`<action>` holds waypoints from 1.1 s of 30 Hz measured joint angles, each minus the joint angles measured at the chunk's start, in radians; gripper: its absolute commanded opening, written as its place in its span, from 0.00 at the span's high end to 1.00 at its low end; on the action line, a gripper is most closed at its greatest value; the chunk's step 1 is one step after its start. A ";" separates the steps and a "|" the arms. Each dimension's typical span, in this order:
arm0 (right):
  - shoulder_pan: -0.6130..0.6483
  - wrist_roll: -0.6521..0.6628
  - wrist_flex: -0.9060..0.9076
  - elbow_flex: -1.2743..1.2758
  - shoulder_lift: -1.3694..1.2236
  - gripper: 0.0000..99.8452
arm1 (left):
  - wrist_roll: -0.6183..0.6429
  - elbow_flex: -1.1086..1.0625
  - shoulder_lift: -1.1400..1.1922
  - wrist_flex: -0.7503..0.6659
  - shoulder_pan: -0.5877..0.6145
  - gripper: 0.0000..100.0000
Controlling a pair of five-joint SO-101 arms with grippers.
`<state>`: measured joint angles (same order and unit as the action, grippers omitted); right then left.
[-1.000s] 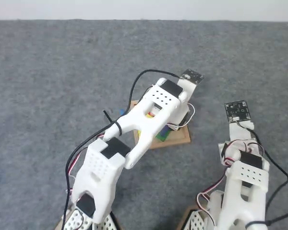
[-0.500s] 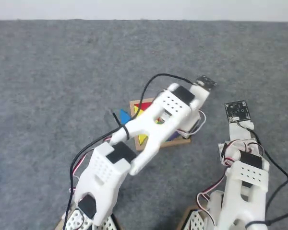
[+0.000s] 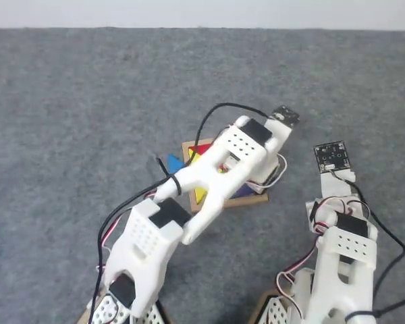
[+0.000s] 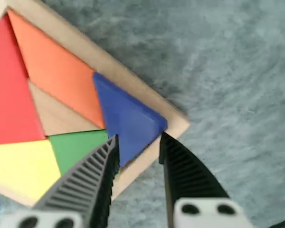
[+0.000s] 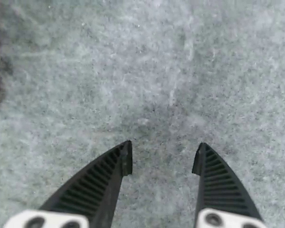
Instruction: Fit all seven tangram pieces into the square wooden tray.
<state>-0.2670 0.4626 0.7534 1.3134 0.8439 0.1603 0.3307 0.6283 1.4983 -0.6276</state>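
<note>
One tray [image 4: 176, 125] holds five coloured pieces [image 4: 57, 71]; left jaws stand part open at the blue triangle [image 4: 126, 121], right jaws stand apart over carpet [image 5: 180, 71].

No readable txt, nos., labels or signs. Wooden tray [image 4: 175, 124] bare wood; tangram pieces [image 4: 57, 66], incl. blue piece [image 4: 128, 118], plain colours. Marks on cam board [image 3: 333, 156] too small to read.

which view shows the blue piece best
The left wrist view: the blue piece sits close and almost whole, lying over the tray corner. The high view has the arm over it, with maybe a dark sliver showing; the right wrist view has carpet and a strip of wood.
</note>
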 measured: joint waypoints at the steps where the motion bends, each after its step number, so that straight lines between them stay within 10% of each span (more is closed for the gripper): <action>1: -0.002 0.000 0.000 0.000 0.000 0.77 | -0.002 0.000 0.000 0.000 0.011 0.86; 33: 0.006 0.000 0.000 0.000 0.000 0.77 | -0.060 0.078 -0.005 -0.060 -0.006 0.86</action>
<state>-0.2608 0.4626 0.7534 1.3134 0.8439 0.1005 0.4089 0.6237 1.4385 -0.6337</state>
